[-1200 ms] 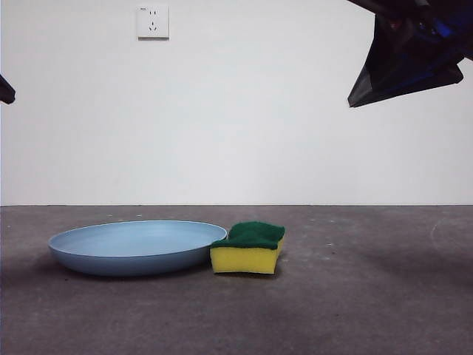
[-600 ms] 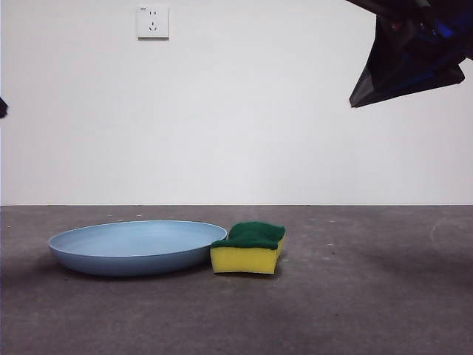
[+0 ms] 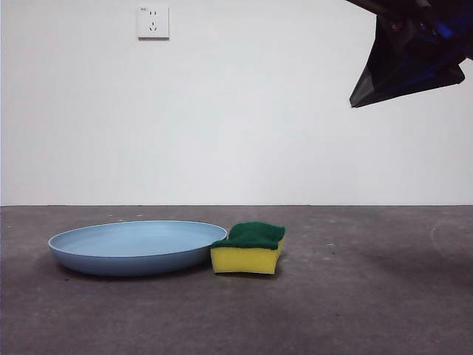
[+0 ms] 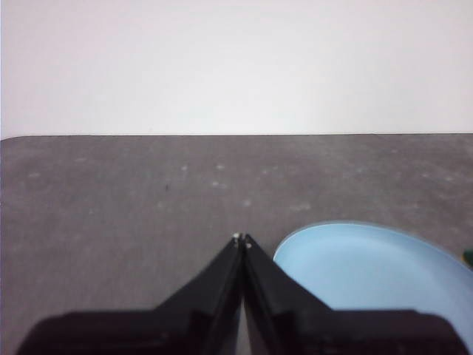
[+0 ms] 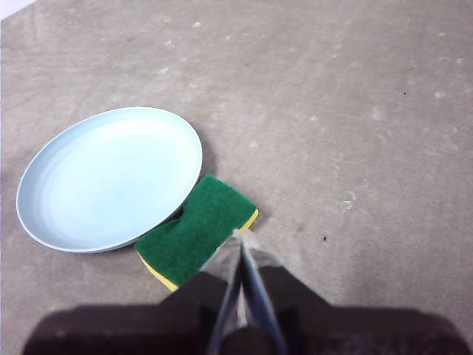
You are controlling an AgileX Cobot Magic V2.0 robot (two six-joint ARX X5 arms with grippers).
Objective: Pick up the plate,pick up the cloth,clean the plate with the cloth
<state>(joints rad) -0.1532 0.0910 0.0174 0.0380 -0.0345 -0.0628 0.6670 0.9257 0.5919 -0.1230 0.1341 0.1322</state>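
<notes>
The light-blue plate (image 3: 137, 246) lies flat on the dark table, left of centre in the front view. The cloth (image 3: 248, 248), a yellow sponge with a green top, lies against the plate's right rim. My right gripper (image 5: 239, 235) is shut and empty, high above the cloth (image 5: 196, 231) and beside the plate (image 5: 111, 177); its arm is the dark shape (image 3: 410, 55) at the front view's top right. My left gripper (image 4: 242, 239) is shut and empty, high above the table, and is out of the front view.
A white wall with a socket (image 3: 152, 21) stands behind the table. The grey table surface (image 3: 369, 296) stretches to the right of the cloth.
The black tip of the left arm at the front view's left edge has slipped out of view. The right arm, plate and cloth have not moved.
</notes>
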